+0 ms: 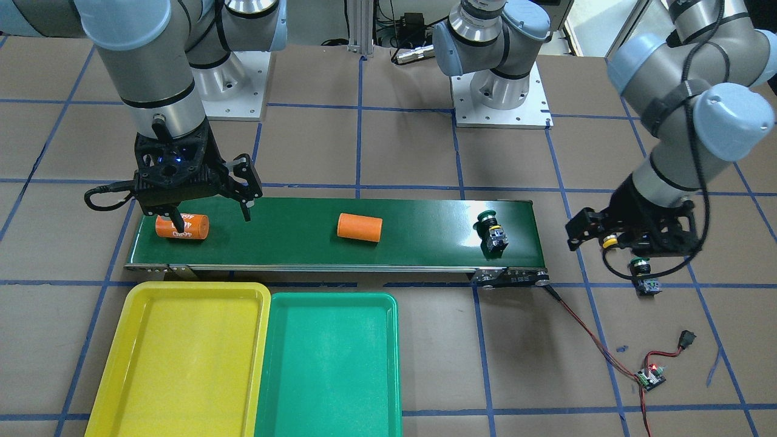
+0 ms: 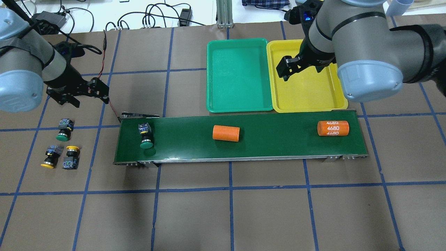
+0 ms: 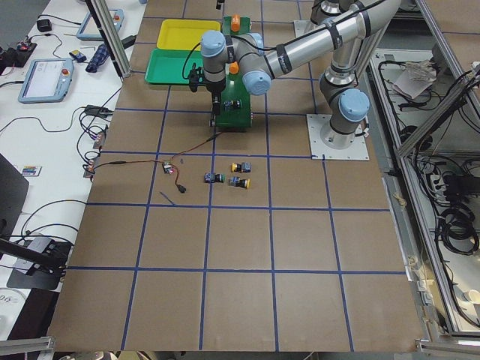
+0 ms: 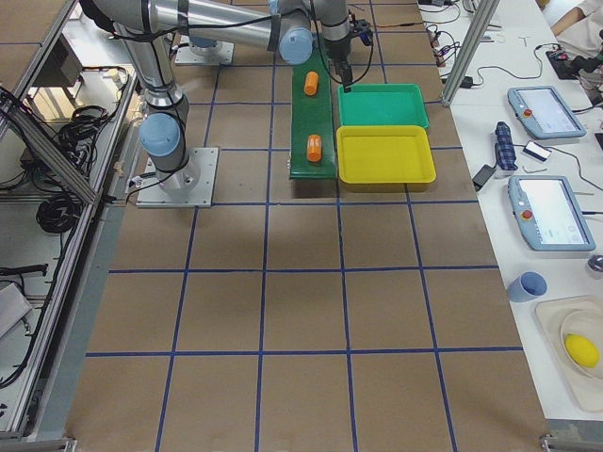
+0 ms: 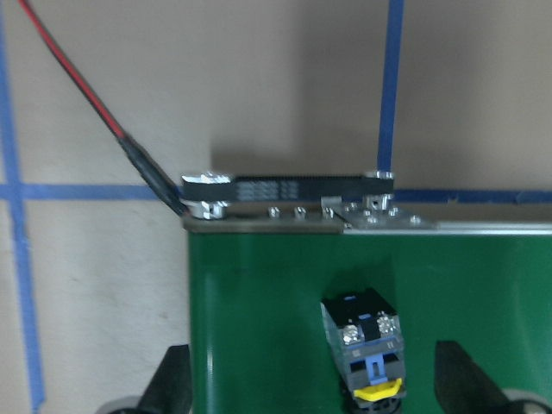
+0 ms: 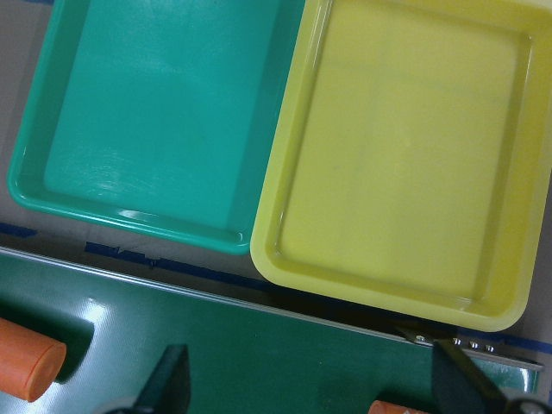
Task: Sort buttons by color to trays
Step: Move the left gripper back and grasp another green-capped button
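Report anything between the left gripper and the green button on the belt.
Nothing blocks it: only a red wire on the table runs between the open left gripper and the green button.

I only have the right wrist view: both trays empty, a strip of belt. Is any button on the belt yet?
Observer: Yes, one green button lies at the belt's left end, outside your frame.
Operator: And the others?
Observer: Three on the table off that end: a second green, two yellow.
Operator: Left gripper holding anything?
Observer: No, left gripper is open and empty.
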Available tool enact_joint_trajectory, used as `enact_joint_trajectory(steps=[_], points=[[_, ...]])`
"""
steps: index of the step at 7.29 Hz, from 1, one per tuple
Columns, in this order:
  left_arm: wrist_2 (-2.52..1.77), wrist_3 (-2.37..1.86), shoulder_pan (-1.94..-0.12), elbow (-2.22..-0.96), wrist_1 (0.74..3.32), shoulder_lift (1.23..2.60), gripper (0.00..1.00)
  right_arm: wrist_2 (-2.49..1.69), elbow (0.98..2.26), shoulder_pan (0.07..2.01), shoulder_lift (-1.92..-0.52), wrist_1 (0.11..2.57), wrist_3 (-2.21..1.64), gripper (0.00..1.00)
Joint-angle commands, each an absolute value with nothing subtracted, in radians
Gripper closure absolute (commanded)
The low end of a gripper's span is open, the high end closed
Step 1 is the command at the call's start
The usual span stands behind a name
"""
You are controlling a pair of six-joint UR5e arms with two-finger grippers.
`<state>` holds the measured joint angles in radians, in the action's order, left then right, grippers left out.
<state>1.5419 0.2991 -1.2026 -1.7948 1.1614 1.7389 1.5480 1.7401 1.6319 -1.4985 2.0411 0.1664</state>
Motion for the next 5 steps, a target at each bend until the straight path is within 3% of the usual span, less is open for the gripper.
enact_joint_trajectory(steps=[1,5], points=[[1.568,0.536,-1.047,-1.77,1.117,1.811,0.0,1.548,1.741,1.632,-1.509,2.034,0.164,0.0],[1.578,0.672,-1.014,-1.761,0.944,2.02,0.0,1.549,1.741,1.631,-1.506,2.034,0.167,0.0]])
